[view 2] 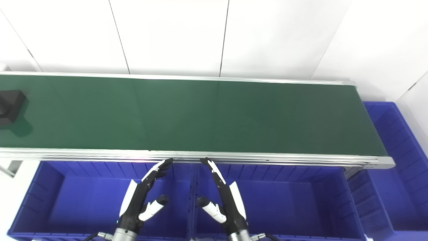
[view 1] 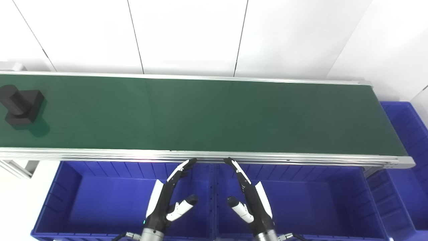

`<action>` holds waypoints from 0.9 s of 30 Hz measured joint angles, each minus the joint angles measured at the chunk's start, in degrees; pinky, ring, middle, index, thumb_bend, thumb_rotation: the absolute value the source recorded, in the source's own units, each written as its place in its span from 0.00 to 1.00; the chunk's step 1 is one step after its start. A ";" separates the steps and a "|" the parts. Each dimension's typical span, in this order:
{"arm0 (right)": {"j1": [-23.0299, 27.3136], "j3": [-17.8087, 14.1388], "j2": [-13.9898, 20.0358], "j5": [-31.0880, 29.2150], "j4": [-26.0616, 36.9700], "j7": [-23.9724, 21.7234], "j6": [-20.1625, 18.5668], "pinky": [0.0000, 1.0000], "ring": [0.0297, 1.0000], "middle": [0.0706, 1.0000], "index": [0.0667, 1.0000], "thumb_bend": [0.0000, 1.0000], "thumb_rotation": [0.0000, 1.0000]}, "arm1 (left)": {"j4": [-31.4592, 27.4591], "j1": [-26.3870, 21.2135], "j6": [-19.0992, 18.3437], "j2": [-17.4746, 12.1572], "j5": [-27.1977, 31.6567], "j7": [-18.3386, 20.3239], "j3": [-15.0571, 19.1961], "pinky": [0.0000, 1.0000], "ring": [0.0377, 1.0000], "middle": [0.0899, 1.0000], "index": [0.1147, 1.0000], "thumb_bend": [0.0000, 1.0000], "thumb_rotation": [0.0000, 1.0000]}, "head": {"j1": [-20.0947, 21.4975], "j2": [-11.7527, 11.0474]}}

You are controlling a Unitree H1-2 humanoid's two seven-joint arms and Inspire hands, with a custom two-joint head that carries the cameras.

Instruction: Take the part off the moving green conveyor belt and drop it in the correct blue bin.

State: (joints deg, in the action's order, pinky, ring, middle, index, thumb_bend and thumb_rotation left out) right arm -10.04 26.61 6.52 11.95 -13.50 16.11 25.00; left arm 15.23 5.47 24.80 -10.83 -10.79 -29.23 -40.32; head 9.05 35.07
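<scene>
The left hand and right hand hover palms inward over the blue bins, fingers spread, holding nothing, fingertips near the matte green belt with its silver rail. The blocky black part, a cylinder on a square base, sits at the belt's far left.

From the right eye, both hands look alike; the part is cut off by the edge.
</scene>
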 measured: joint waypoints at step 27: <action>-0.95 -0.48 -0.09 -1.00 -0.37 2.13 0.00 0.90 0.92 0.90 0.87 0.85 0.94 | 1.99 -2.31 0.11 -1.61 -1.93 -3.86 -5.71 0.92 0.96 0.96 0.93 0.83 0.97 | -0.26 0.69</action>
State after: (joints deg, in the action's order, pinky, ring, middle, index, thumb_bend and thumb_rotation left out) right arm -10.99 26.12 6.43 10.95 -13.88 18.24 24.99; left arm 17.22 3.16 24.91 -12.44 -12.72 -33.09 -46.03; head 8.79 35.76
